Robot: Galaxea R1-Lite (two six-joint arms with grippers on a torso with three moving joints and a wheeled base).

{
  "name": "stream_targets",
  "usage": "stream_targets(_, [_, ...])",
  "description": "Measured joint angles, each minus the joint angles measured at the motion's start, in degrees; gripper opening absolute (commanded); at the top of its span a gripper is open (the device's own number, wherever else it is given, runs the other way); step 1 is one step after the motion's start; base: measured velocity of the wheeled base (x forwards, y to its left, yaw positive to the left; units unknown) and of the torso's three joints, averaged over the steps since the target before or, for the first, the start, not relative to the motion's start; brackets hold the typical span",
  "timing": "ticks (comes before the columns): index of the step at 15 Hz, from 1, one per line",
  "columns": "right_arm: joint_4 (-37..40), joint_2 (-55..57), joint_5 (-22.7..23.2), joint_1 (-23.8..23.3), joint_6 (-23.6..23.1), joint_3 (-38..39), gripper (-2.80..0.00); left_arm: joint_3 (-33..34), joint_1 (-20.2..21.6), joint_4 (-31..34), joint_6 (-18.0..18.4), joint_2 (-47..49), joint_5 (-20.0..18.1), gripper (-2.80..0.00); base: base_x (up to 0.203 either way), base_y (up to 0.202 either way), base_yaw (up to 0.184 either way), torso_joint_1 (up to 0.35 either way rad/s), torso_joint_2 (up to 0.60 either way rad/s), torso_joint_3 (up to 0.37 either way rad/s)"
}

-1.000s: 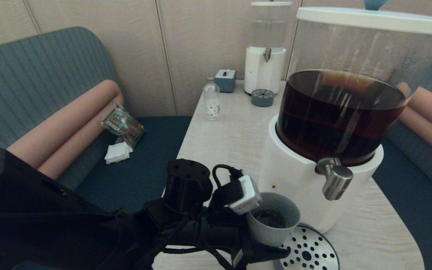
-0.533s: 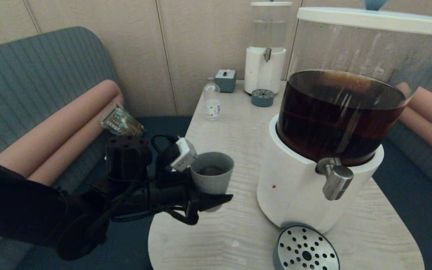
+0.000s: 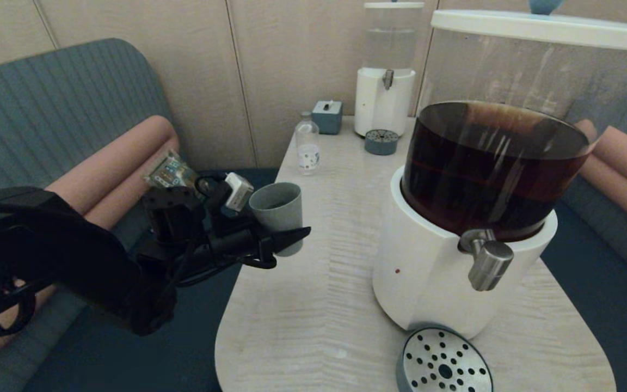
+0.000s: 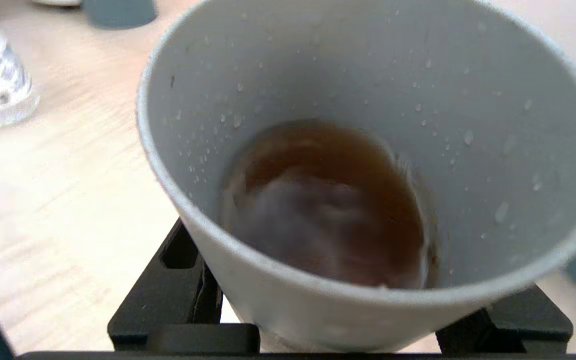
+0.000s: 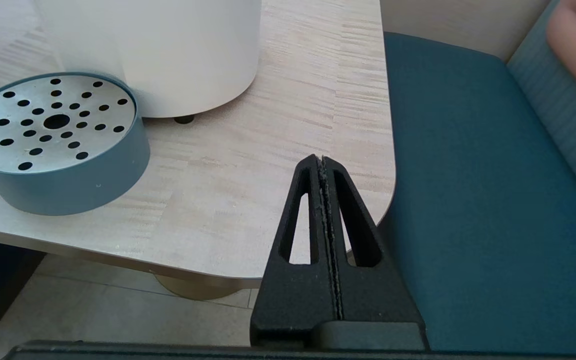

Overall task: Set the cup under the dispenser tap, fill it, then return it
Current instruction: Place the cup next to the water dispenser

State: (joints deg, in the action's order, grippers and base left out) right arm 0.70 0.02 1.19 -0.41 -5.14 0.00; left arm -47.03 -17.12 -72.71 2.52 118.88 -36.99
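The grey cup (image 3: 276, 209) hangs above the table's left edge, upright, with my left gripper (image 3: 286, 235) shut on its lower wall. In the left wrist view the cup (image 4: 493, 125) holds a shallow pool of brown liquid, with droplets on its inner wall. The steel dispenser tap (image 3: 489, 265) juts from the big dispenser's white base (image 3: 428, 272), well to the right of the cup. Nothing stands on the perforated drip tray (image 3: 444, 367) under the tap. My right gripper (image 5: 322, 162) is shut on nothing, off the table's near right corner and out of the head view.
A clear bottle (image 3: 307, 144), a grey-blue box (image 3: 327, 116), a smaller clear-tank dispenser (image 3: 385, 71) and its small drip tray (image 3: 381, 142) stand at the table's far end. A snack packet (image 3: 174, 177) and tissue lie on the left bench.
My left gripper has carried the cup from the drip tray under the tap leftward and away from me, up to the table's left edge. The right arm stays still.
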Motion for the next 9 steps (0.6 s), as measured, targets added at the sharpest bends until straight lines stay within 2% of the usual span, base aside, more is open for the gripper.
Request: stream_targets(9, [0.0,0.0,0.0,0.0,0.0,0.0,-2.8,-5.2,2.5,-1.8,0.0,10.3,0.1,-2.8,0.0,0.0,0.0,0.0,0.0,0.0])
